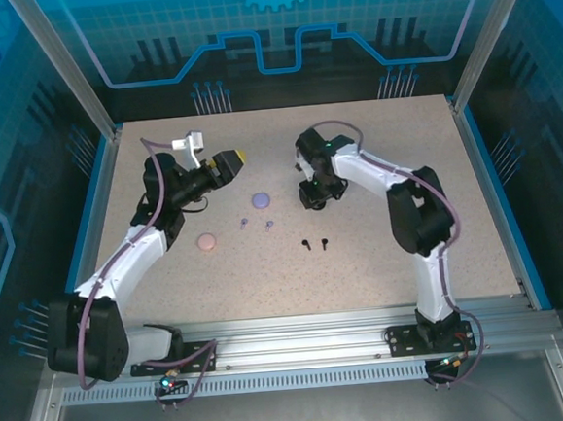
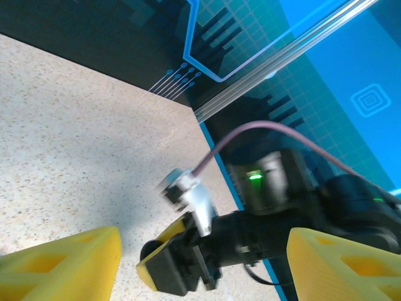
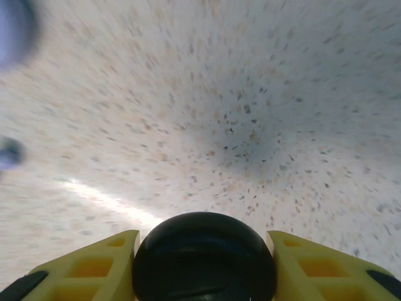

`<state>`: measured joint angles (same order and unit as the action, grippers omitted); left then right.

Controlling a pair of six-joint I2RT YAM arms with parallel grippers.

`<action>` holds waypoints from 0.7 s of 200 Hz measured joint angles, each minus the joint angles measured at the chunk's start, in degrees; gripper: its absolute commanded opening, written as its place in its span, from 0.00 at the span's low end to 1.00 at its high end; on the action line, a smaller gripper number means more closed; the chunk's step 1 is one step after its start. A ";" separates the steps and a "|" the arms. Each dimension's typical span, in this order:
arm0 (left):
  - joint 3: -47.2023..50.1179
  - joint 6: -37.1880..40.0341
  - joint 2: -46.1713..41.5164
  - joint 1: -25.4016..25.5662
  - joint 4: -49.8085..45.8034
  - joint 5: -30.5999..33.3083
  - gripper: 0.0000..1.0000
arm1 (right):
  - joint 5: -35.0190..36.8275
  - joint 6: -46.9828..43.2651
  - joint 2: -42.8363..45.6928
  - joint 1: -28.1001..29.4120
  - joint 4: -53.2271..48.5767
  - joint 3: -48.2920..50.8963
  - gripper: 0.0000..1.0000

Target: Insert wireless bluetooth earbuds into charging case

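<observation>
Right gripper (image 1: 315, 196) sits low over the bench (image 1: 412, 259), about mid-width and a bit toward the far edge, with its jaws pinching a round black case (image 3: 203, 257) from both sides. Left gripper (image 1: 231, 161) hangs left of it, also toward the far edge, jaws spread wide with nothing in them. The two black earbuds (image 1: 306, 245) lie loose on the bench, close together, on the near side of the right gripper. The lavender case (image 1: 259, 200) is between the two grippers, with the lavender earbuds (image 1: 245, 220) just on its near side. The pink case (image 1: 206, 242) is further toward the left edge.
</observation>
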<state>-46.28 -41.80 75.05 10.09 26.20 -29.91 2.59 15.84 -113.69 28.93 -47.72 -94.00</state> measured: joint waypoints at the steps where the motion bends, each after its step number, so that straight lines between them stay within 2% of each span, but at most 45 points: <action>1: 0.13 -0.13 0.09 0.02 0.31 0.00 0.72 | -0.09 0.42 0.33 0.00 0.11 0.09 0.39; 50: 5.97 -4.63 6.12 1.60 16.33 -0.63 0.72 | -1.49 24.20 14.67 0.00 9.99 4.24 0.39; 98: 6.38 -4.83 11.63 4.22 28.65 -1.07 0.71 | 0.00 46.95 18.05 1.27 16.85 9.44 0.40; 140: 6.93 -4.85 16.50 6.80 36.89 -1.09 0.68 | 4.72 60.81 20.59 5.33 19.10 11.54 0.39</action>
<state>-39.35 -46.65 91.55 16.88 63.09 -31.00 7.31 76.64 -93.10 34.26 -28.62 -82.46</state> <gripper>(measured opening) 0.688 0.449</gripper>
